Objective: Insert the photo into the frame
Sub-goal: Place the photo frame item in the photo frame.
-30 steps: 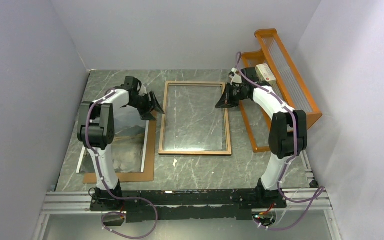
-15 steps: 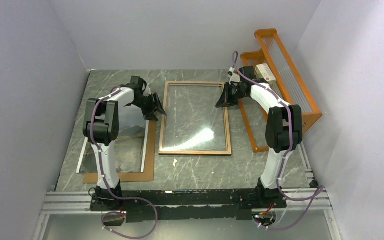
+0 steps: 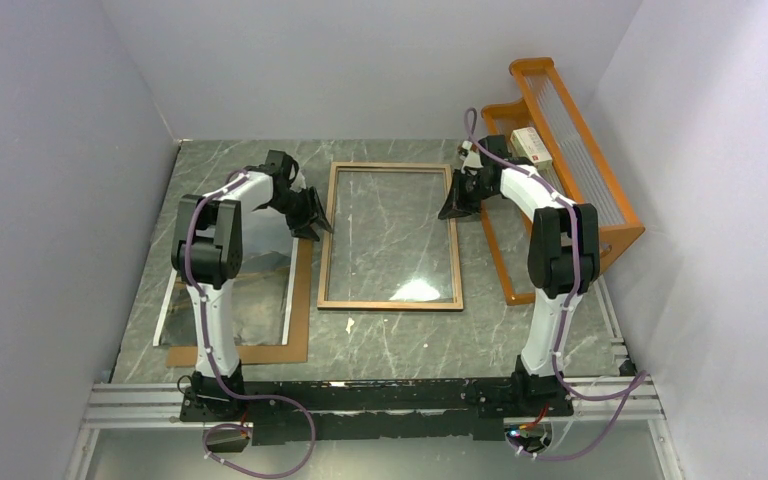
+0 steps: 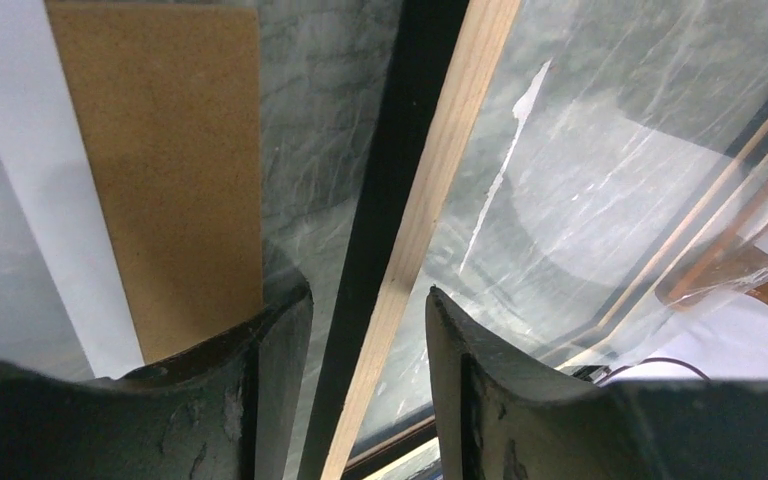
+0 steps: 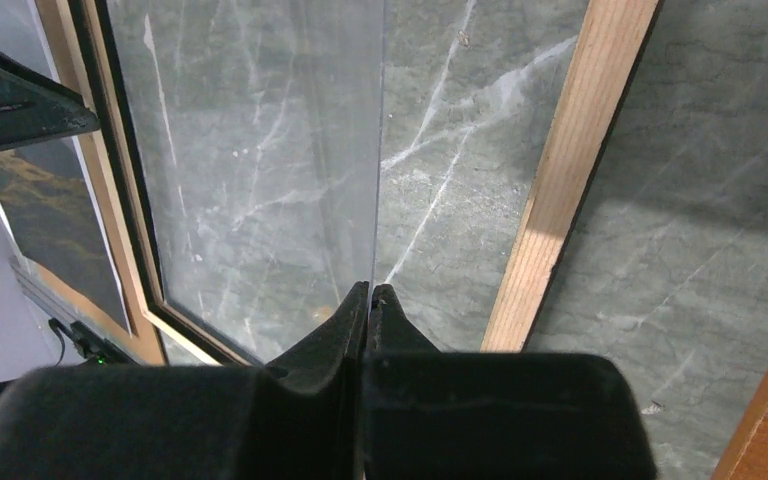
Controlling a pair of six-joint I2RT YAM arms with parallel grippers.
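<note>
The frame (image 3: 391,301) lies flat mid-table with its light-wood back up. My right gripper (image 3: 457,205) is shut on the right edge of its clear pane (image 5: 260,180), which it holds just inside the right rail (image 5: 570,170). My left gripper (image 3: 312,222) is open. Its fingers (image 4: 270,340) straddle the left rail (image 4: 440,200) without touching it. The photo (image 3: 230,290), dark mountains with a white border, lies picture up on the brown backing board (image 3: 300,300) to the left. My left arm partly covers it. It also shows in the right wrist view (image 5: 50,220).
The orange rack (image 3: 560,150) stands against the right wall behind my right arm, with a white box (image 3: 530,145) on it. A small white scrap (image 3: 350,325) lies on the marble table in front of the frame. The side walls are close on both sides.
My right gripper has shifted a little to the right with the pane, and the glare on the pane has slid toward the near rail. My left gripper has edged onto the left rail.
</note>
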